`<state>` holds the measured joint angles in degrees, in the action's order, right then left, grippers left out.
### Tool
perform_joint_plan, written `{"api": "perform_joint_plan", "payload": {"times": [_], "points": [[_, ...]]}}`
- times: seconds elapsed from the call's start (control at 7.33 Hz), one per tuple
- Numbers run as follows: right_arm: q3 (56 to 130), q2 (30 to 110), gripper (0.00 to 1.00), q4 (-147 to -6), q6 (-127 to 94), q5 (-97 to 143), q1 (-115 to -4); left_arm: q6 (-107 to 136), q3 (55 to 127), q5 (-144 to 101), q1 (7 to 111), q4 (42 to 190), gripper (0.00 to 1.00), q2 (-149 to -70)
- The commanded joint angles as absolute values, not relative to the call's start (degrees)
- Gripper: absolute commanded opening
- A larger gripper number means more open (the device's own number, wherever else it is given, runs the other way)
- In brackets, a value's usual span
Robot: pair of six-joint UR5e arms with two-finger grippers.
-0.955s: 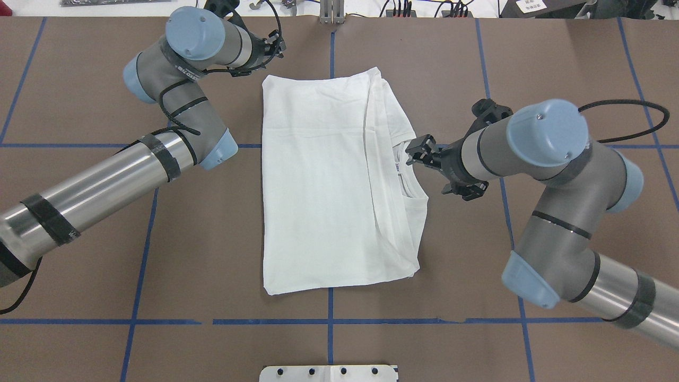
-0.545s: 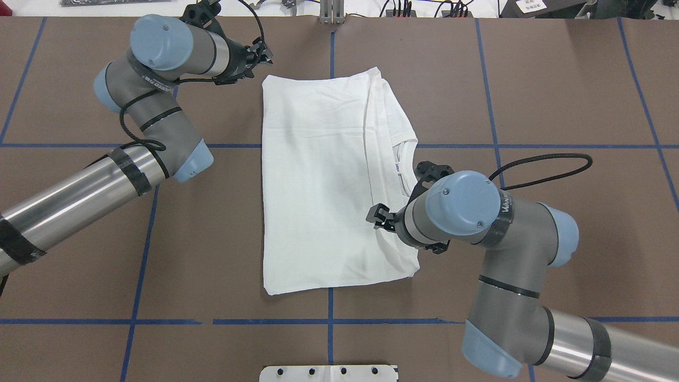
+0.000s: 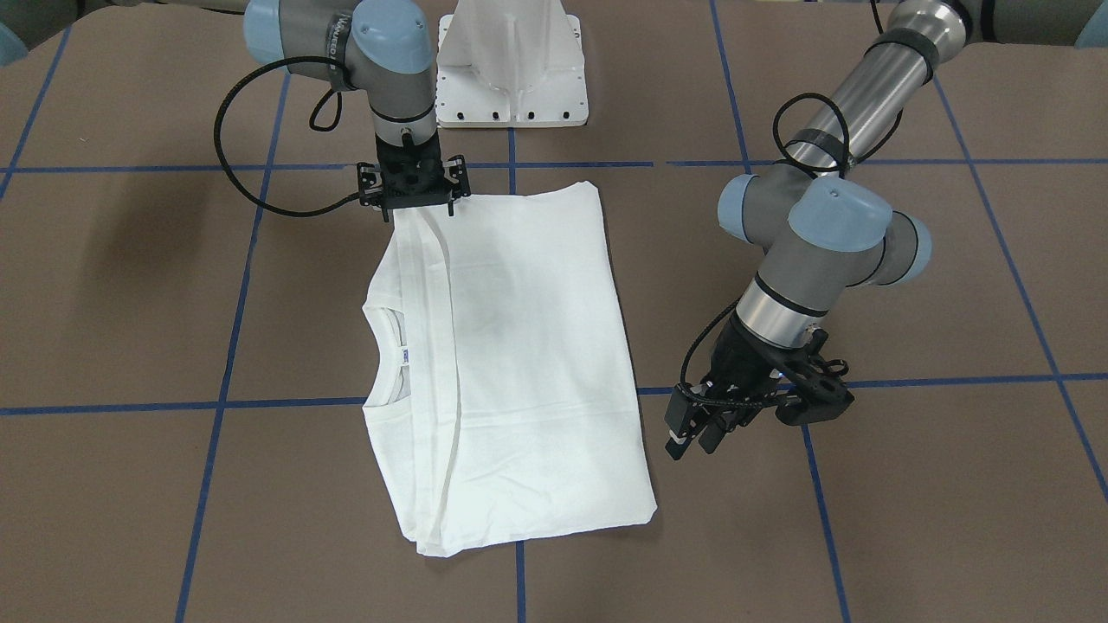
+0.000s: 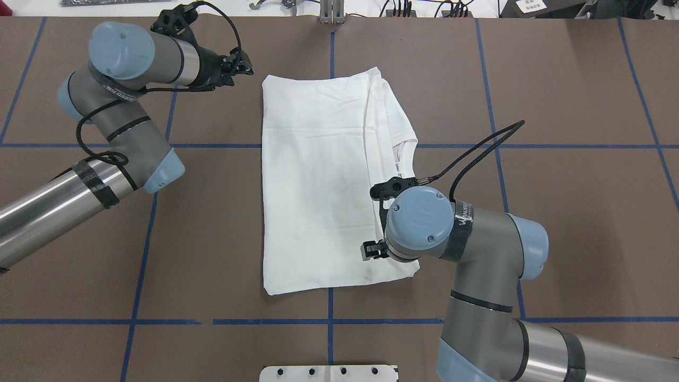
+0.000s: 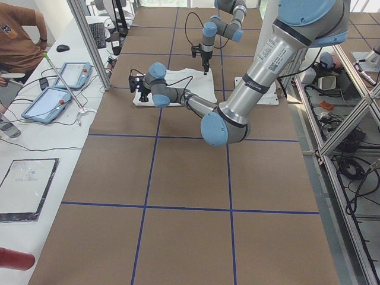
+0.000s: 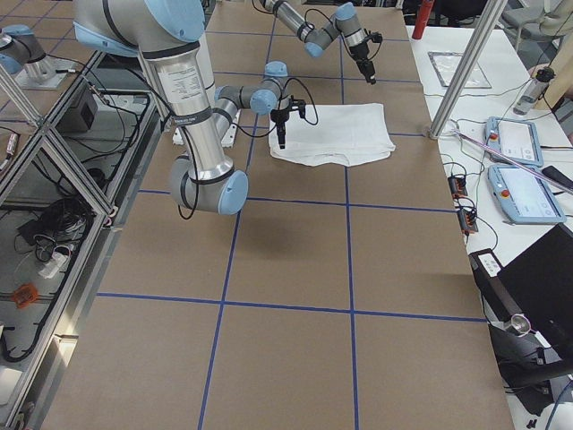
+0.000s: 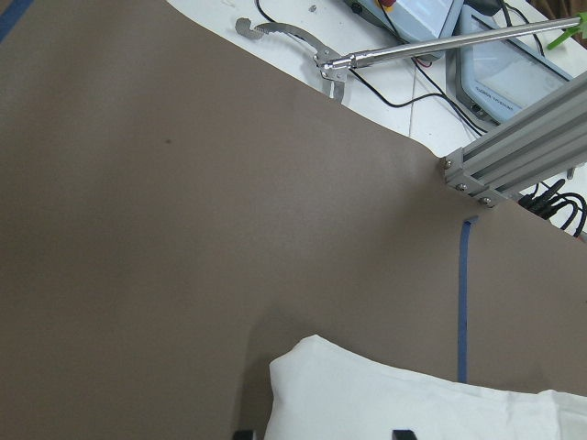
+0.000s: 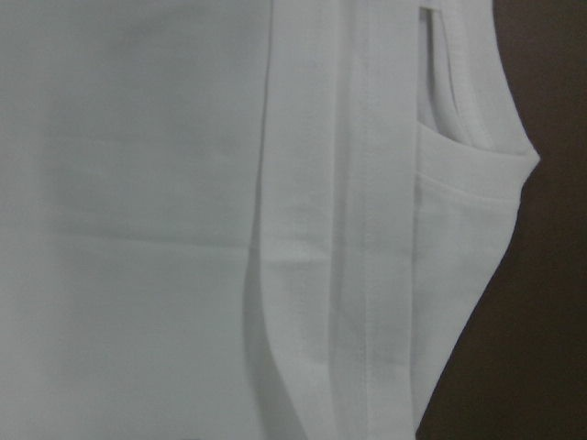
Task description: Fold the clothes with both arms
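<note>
The white T-shirt (image 4: 313,185) lies folded flat in a rectangle on the brown table (image 4: 557,79); its ribbed collar (image 4: 406,170) and small neck label (image 4: 397,167) show at its right edge. Printed text shows on my arms. My left gripper (image 4: 245,59) is open and empty, just off the shirt's far left corner; that corner (image 7: 413,403) sits between its fingertips (image 7: 399,433) in the left wrist view. My right gripper (image 3: 415,212) points straight down over the shirt's near right part (image 3: 519,346), close above the folded edge (image 8: 312,275). Its jaws are wide open.
The white pedestal base (image 3: 511,78) stands at the robot's edge of the table. Blue tape lines (image 4: 329,307) cross the brown cover. Past the far edge are an aluminium post (image 7: 514,156), a metal reach tool (image 7: 404,50), tablets (image 5: 53,98) and a seated person (image 5: 18,35).
My right arm has swung from the collar at the shirt's right edge towards me, onto the shirt's near right part. My left gripper has drawn back leftwards from the far left corner.
</note>
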<state>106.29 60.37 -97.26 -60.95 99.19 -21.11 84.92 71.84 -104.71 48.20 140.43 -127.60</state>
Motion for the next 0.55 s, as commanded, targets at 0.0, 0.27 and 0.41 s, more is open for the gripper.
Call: {"api": "perform_joint_plan", "payload": {"times": [0.0, 0.27, 0.41], "points": [[103.8, 59.8, 1.00, -98.5, -50.7, 98.5, -21.1, 84.7, 72.2, -104.7, 48.3, 140.4, 0.59, -127.0], [103.6, 61.2, 1.00, -98.6, -48.4, 98.7, -22.7, 84.8, 72.2, -104.8, 48.3, 140.4, 0.59, -126.9], [105.0, 64.0, 1.00, -98.6, -48.3, 99.0, -24.5, 84.7, 72.2, -104.8, 48.3, 140.8, 0.59, -126.5]]}}
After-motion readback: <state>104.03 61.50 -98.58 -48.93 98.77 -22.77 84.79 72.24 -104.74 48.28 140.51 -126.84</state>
